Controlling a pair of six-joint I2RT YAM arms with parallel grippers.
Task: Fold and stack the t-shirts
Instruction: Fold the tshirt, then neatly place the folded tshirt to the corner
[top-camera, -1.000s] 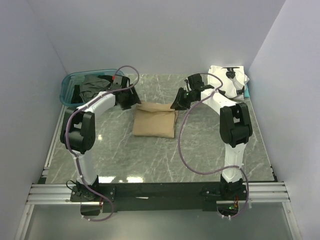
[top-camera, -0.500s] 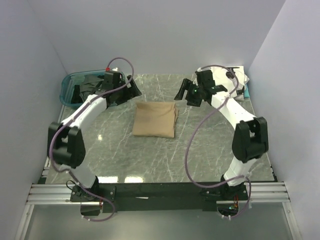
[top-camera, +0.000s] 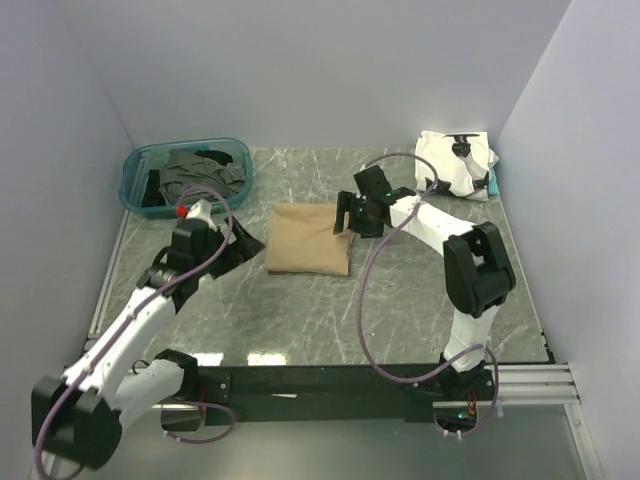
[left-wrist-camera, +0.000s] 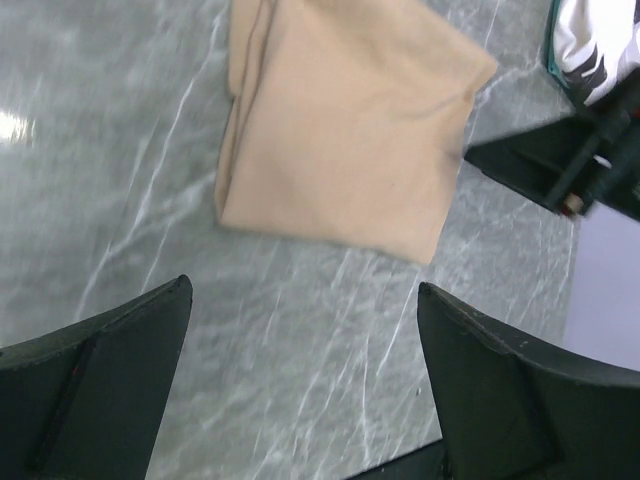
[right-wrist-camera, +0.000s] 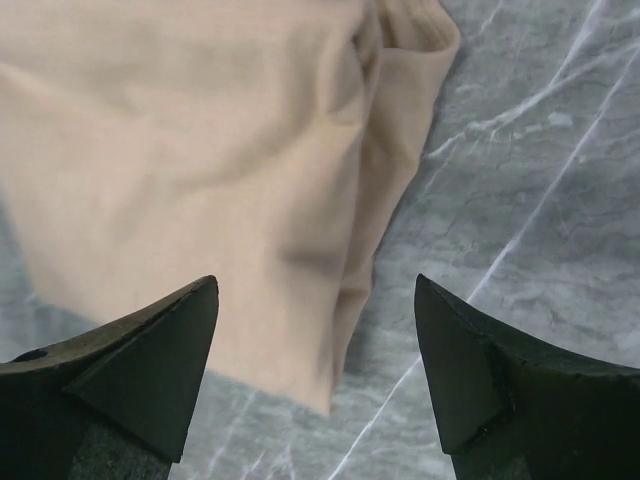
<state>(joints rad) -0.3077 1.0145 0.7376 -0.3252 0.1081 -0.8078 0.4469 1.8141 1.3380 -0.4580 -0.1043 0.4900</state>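
Currently, I rate the folded tan cloth t-shirt (top-camera: 308, 239), lying mid-way on the grey marble table (top-camera: 400, 300), as light and limp, best pinched through the layered edge under my wide-spread right gripper (right-wrist-camera: 315, 287); the left gripper (left-wrist-camera: 305, 290) gapes empty too.

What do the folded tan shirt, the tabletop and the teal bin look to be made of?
The tan shirt: soft matte cloth, likely cotton; it creases and shows layered fold edges. The tabletop: polished grey-green marble-look surface with white veins and glare; stone or laminate unclear. The teal bin: translucent glossy plastic, judging by its see-through walls.
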